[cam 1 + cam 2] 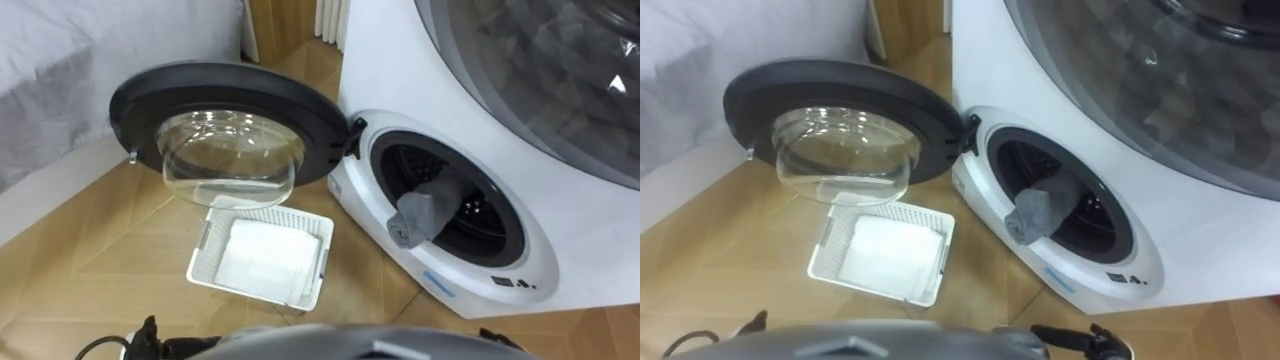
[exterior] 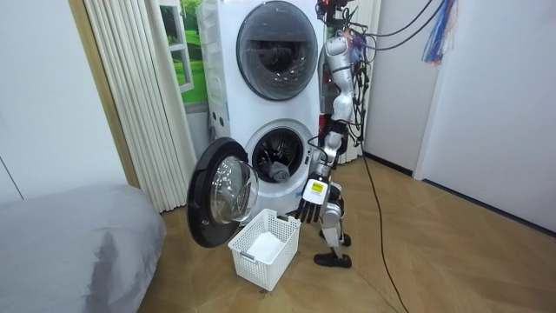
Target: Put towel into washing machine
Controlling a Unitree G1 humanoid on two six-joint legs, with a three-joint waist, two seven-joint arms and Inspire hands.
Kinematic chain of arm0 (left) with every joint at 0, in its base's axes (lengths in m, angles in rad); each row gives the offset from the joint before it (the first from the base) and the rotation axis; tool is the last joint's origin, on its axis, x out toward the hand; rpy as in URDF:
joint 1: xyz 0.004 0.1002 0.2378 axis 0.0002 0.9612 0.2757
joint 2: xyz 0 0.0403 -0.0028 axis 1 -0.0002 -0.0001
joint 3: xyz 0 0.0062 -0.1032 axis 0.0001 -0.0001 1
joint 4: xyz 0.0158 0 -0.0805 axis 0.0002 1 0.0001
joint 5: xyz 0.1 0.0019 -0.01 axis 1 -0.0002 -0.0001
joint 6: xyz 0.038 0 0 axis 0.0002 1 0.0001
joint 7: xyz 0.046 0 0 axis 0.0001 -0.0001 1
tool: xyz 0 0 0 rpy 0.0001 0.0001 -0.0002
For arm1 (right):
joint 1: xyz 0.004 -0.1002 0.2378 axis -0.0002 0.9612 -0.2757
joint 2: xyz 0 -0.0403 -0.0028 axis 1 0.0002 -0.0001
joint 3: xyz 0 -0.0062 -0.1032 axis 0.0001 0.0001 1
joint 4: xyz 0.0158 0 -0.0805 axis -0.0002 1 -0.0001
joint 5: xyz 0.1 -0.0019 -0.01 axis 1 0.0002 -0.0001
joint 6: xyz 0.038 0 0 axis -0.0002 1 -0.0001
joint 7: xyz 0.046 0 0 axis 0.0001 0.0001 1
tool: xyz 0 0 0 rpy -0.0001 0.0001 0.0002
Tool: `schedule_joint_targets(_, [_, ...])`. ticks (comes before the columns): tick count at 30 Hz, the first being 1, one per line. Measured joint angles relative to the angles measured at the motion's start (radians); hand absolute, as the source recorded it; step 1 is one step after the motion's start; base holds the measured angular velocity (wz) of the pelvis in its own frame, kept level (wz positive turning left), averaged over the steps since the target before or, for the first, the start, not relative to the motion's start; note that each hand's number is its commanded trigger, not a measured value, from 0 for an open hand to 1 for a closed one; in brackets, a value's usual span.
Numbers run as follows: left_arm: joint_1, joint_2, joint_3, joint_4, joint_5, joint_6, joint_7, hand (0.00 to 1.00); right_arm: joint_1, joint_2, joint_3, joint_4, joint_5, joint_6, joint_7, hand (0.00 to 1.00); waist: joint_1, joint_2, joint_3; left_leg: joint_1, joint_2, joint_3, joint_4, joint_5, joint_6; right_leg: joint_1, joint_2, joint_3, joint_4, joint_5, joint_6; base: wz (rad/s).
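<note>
Washing machine (image 1: 590, 250) and a second drum unit (image 1: 560, 70) stacked on it are seen at the 3 o'clock side of the left eye view. The robot is stood on the wooden floor (image 1: 90, 260) just before the lower drum, toward the room view's right. The round door (image 1: 230, 90) is swung fully open toward 9 o'clock of the drum mouth, with its clear glass bowl (image 1: 230, 160) turned to the camera. A white slatted laundry basket (image 1: 205, 255) is set on the floor at 6 o'clock of the door, and a folded white cloth (image 1: 262, 255) is laid flat inside it.

The grey towel (image 1: 420, 215) is draped over the lip of the drum mouth at about 7 o'clock. One part is lodged inside the drum and the rest is hung out over the rim.

In the room view the left hand (image 2: 311, 202) is held low at about 4 o'clock of the towel, above the basket's far rim. Its fingers (image 2: 304, 214) are hung down loosely, nearly straight, and nothing is held in them. The towel is kept apart from them, with no contact.
</note>
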Motion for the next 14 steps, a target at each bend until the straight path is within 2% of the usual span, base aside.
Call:
schedule_joint_targets(7, [-0.018, -0.001, 0.000, 0.027, 0.001, 0.042, 0.001, 0.00, 0.000, 0.000, -0.001, 0.004, -0.051, 0.012, 0.026, 0.00, -0.002, 0.002, 0.0015, 0.015, 0.001, 0.001, -0.015, -0.001, -0.001, 0.024, 0.007, 0.013, -0.025, 0.002, 0.001, -0.01])
schedule_joint_targets(10, [-0.019, -0.001, 0.000, 0.037, 0.049, 0.076, 0.001, 0.00, 0.000, 0.000, -0.001, -0.004, -0.060, 0.030, 0.038, 0.00, -0.005, 0.006, 0.0032, 0.032, 0.002, 0.001, -0.015, -0.003, -0.005, 0.040, 0.011, 0.026, -0.034, 0.002, 0.002, 0.00])
schedule_joint_targets(11, [-0.018, -0.001, 0.000, 0.038, 0.067, 0.087, 0.001, 0.00, 0.001, 0.000, 0.000, -0.007, -0.067, 0.033, 0.044, 0.00, -0.004, 0.002, 0.0066, 0.035, 0.002, 0.001, -0.016, -0.004, -0.006, 0.048, 0.012, 0.028, -0.040, 0.002, 0.002, 0.00])
schedule_joint_targets(14, [-0.022, -0.001, 0.000, 0.039, 0.119, 0.107, 0.000, 0.00, -0.002, 0.000, 0.000, -0.011, -0.098, 0.040, 0.046, 0.00, -0.001, 0.001, 0.0068, 0.036, 0.005, 0.002, -0.016, -0.006, -0.009, 0.049, 0.016, 0.038, -0.045, 0.002, 0.001, 0.00])
